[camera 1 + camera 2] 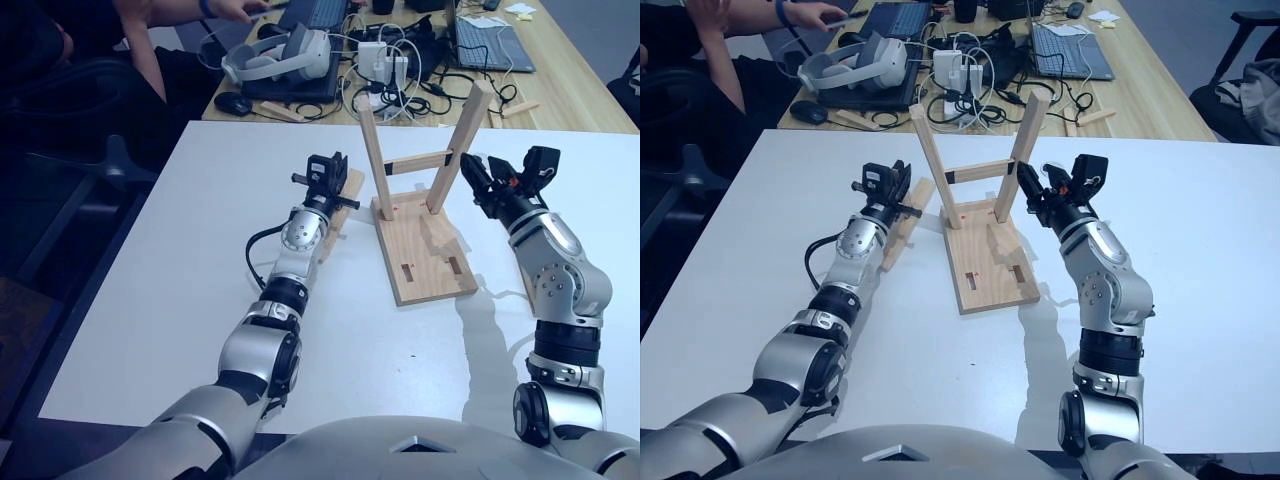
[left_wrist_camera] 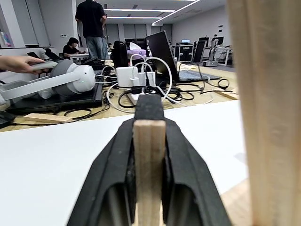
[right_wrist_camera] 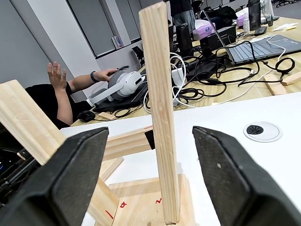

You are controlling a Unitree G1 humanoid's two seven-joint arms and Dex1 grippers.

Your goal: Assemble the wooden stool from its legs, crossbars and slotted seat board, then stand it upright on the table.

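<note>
You are working over the white table (image 1: 200, 300), where the seat board (image 1: 428, 272) is lying flat near the middle with its slots facing up. Two legs (image 1: 372, 160) (image 1: 462, 148) are standing at its far end (splaying slightly apart at the top), and a short crossbar (image 1: 420, 163) is bridging them. Your right gripper (image 1: 1060, 176) is hanging just beside the right-hand leg, fingers partly open and gripping nothing. Your left gripper (image 1: 335, 165) is clamping a loose wooden stick (image 2: 149, 165) just left of the board.
</note>
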